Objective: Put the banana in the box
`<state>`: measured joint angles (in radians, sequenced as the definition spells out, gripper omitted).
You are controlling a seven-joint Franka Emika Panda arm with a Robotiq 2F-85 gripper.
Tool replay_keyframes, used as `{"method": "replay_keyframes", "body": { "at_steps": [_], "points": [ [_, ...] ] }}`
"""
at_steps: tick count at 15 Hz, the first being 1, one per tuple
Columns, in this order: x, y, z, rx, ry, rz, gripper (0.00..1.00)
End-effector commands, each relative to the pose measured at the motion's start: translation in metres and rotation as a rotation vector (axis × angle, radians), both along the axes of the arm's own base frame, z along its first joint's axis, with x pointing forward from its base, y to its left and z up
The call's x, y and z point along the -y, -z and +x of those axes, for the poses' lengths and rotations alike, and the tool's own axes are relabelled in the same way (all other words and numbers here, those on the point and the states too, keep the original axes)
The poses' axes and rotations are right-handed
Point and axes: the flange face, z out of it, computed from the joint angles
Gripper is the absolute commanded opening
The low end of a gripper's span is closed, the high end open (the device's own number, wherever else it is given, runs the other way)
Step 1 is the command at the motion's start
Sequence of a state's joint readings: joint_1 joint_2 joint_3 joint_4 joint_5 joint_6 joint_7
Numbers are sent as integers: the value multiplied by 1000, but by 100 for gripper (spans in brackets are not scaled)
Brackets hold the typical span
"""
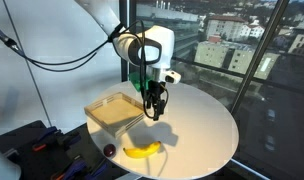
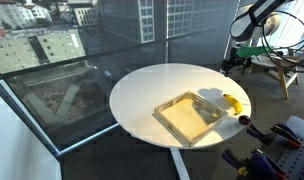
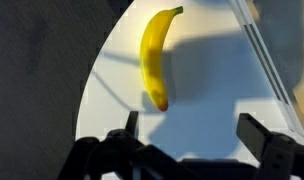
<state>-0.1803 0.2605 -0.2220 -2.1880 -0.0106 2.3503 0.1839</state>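
We see a round white table (image 1: 207, 130) set against floor-to-ceiling glass walls (image 1: 242, 40), with city buildings (image 2: 37, 45) far below outside. The tabletop is smooth and plain.

On it sits a shallow, square, pale beige box (image 1: 114, 112) with low walls and nothing inside. A small curved yellow banana (image 1: 144, 150) lies flat on the table outside the box, near the table's edge and just off one corner of the box, not touching it. A small dark red round object (image 1: 109, 150) rests near the banana, apart from it.

The white robot arm (image 1: 142, 45) reaches over the table, and its dark gripper (image 1: 155, 108) hangs above the surface beside the box, jaws spread and gripping nothing.

In an exterior view the whole table (image 2: 152, 85) shows from the window side, with the box (image 2: 187, 117) nearer the middle, the banana (image 2: 232, 103) beyond it, and a pale wooden chair (image 2: 282, 65) standing behind. Here the dark gripper is visible to us; part of the arm (image 2: 254, 18) shows.

The wrist view alone looks straight down on the banana (image 3: 155, 55), its brown tip pointing toward the camera. The two dark fingers (image 3: 264, 135) stand well apart at the bottom edge, with bare table between them.
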Motion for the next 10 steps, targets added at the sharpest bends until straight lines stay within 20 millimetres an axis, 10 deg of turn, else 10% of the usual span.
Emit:
{"method": "replay_keyframes", "body": {
  "at_steps": [1,10],
  "points": [
    [0,5,-3,8,-5,-10,100],
    [-2,26,-10,8,-10,-18,100]
  ]
}}
